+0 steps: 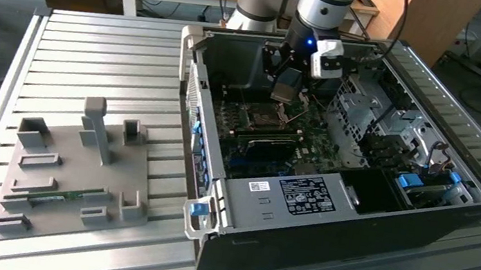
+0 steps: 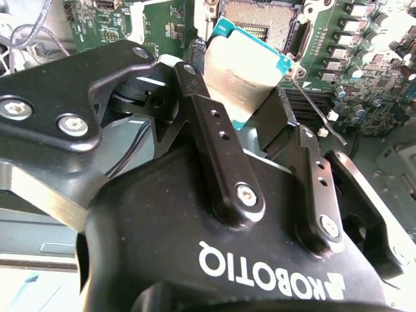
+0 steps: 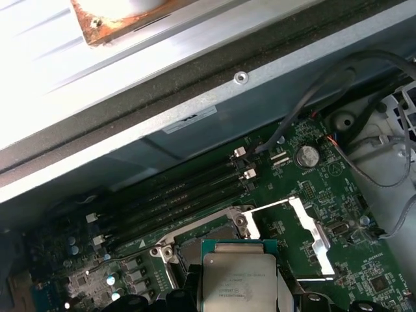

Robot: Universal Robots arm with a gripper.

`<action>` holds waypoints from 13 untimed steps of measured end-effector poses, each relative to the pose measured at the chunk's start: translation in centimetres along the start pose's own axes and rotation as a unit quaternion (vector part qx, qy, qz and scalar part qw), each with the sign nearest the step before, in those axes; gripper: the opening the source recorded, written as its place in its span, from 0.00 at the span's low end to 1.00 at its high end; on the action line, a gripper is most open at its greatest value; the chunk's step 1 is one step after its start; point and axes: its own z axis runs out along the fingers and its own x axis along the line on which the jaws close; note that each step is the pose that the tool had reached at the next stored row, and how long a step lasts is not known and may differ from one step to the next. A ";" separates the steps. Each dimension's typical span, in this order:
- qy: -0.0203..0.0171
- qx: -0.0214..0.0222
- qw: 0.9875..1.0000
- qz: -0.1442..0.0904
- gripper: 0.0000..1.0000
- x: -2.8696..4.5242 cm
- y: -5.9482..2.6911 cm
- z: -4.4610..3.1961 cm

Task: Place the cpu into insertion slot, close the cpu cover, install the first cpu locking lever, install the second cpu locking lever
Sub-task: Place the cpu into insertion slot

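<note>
While I hang inside the open computer case (image 1: 301,241), my gripper (image 1: 284,88) sits low over the green board (image 3: 325,175). It is clamped on the chip (image 2: 244,71). In the second wrist view my two black fingers (image 2: 214,130) press on opposite edges of the chip, which has a silvery top and a teal rim. The chip is tilted, lifted clear of the board, just short of the open socket (image 2: 260,16), whose bed of gold pins lies bare. In the first wrist view the chip (image 3: 237,283) shows beside the cover (image 3: 312,231), a thin silvery frame swung away from the socket. A thin wire lever (image 2: 318,114) sticks out loose near my finger. Dark memory slots (image 3: 175,195) run alongside. The case rests on a slatted metal table (image 1: 93,53), with a grey parts tray (image 1: 76,176) towards the exterior view's left.
</note>
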 end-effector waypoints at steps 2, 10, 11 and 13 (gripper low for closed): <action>-0.001 0.000 1.000 0.009 0.54 0.00 0.00 0.01; -0.003 -0.001 0.999 0.037 0.54 0.00 -0.01 0.04; -0.003 -0.001 0.999 0.039 0.54 0.00 -0.01 0.04; -0.004 -0.001 0.999 0.042 0.54 0.00 -0.01 0.05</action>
